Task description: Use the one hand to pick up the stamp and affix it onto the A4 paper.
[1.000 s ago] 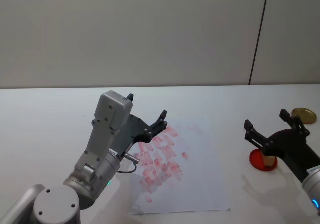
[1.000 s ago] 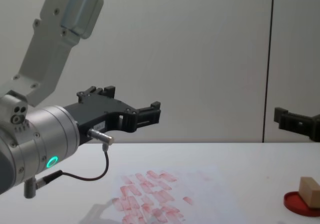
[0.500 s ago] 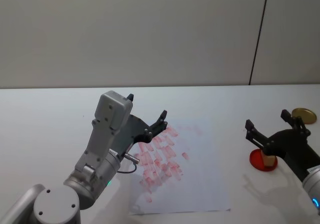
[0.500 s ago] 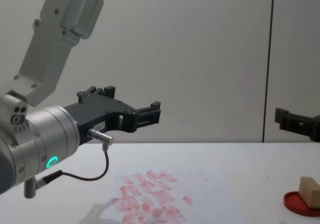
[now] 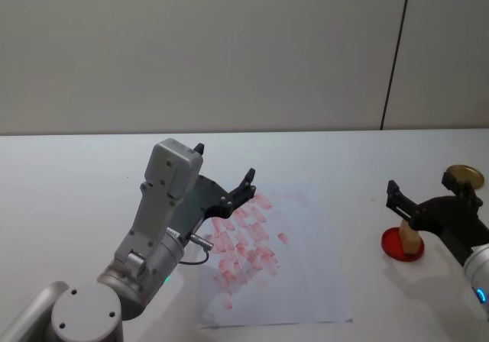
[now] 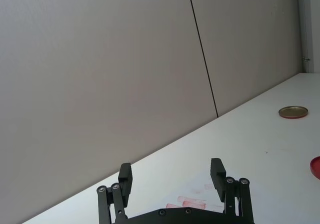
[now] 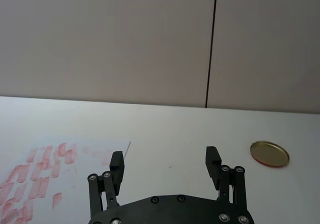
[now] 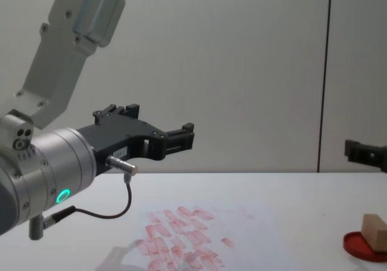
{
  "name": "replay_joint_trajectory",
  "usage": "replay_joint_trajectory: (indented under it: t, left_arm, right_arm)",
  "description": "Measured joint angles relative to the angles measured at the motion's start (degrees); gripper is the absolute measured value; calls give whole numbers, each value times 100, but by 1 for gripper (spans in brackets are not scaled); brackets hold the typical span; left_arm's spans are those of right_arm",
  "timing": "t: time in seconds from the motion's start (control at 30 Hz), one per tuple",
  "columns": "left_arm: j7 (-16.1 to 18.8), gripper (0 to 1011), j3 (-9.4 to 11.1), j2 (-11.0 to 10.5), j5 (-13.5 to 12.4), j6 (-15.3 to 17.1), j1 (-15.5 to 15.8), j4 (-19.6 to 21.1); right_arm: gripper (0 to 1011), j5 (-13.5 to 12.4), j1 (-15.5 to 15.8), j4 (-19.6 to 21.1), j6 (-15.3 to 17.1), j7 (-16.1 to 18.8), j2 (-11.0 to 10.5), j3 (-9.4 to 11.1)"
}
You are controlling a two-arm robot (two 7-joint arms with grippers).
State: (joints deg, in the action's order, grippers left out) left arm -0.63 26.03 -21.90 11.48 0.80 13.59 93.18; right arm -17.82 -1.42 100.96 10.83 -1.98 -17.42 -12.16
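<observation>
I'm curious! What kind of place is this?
Probably a robot test lab: the left gripper and right gripper hover over a white table, by the A4 paper full of red prints.

I log: stamp (image 8: 375, 230) light tan wood; ink pad (image 5: 393, 244) solid red; paper (image 5: 306, 269) white, covered with pink-red rectangular prints; round lid (image 7: 270, 154) gold; desk (image 5: 76, 174) plain white; wall (image 5: 229, 52) grey.
</observation>
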Motion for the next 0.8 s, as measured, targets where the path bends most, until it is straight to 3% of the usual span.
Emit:
replay_joint_trajectory:
  t: [0.47,0.8]
  left_arm:
    - [0,993,0,0,0,0,0,0]
    - [0,993,0,0,0,0,0,0]
  right_arm:
    - [1001,-207,-314,-292,987,-568,360,-18]
    - [1001,-305,-456,-512,1389,-838,568,-51]
